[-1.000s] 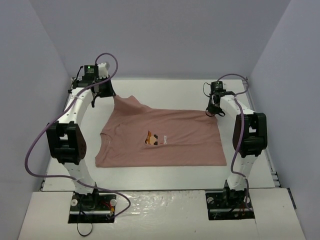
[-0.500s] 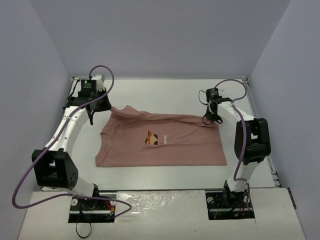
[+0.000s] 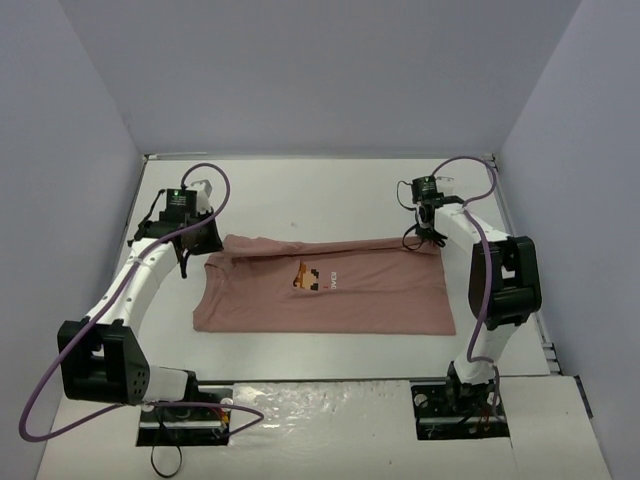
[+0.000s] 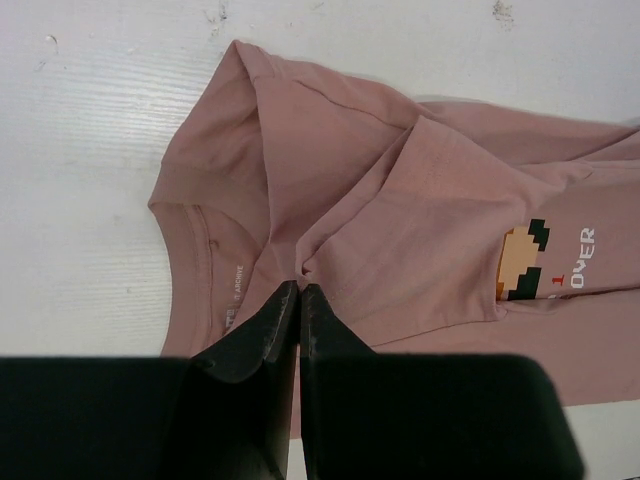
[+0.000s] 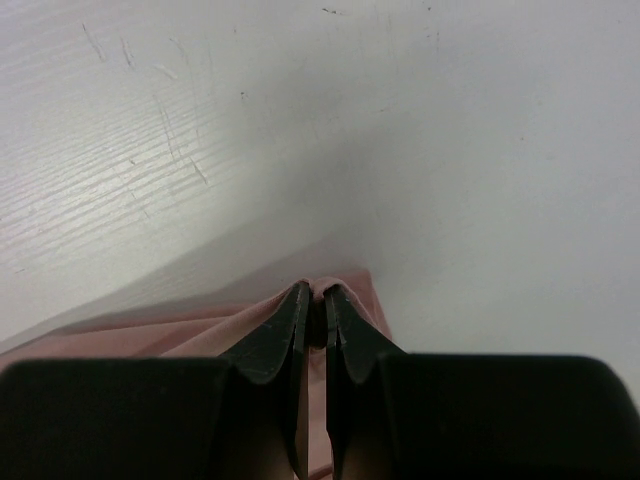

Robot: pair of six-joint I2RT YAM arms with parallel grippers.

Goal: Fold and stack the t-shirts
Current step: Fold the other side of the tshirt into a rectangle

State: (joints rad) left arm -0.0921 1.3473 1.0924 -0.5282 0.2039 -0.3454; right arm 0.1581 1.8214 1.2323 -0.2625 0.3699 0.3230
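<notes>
Dusty-pink short-sleeved cotton t-shirt [image 3: 330, 300] lies on white surface [image 3: 300, 190], far edge doubled over toward middle; first fold looks partway done. Left gripper [image 4: 300, 290] clamped on bunched shoulder fabric, right gripper [image 5: 318, 298] clamped on hem corner. To do: finish this fold, further folds, stacking

This is looking like a robotics lab test cell, probably purpose-built: plain grey-lilac walls [image 3: 320, 70] are boxing in a white tabletop [image 3: 330, 190], a left arm [image 3: 128, 290] and a right arm [image 3: 497, 280] are standing bolted at its near edge, and purple cables [image 3: 465, 159] are looping around them.
</notes>
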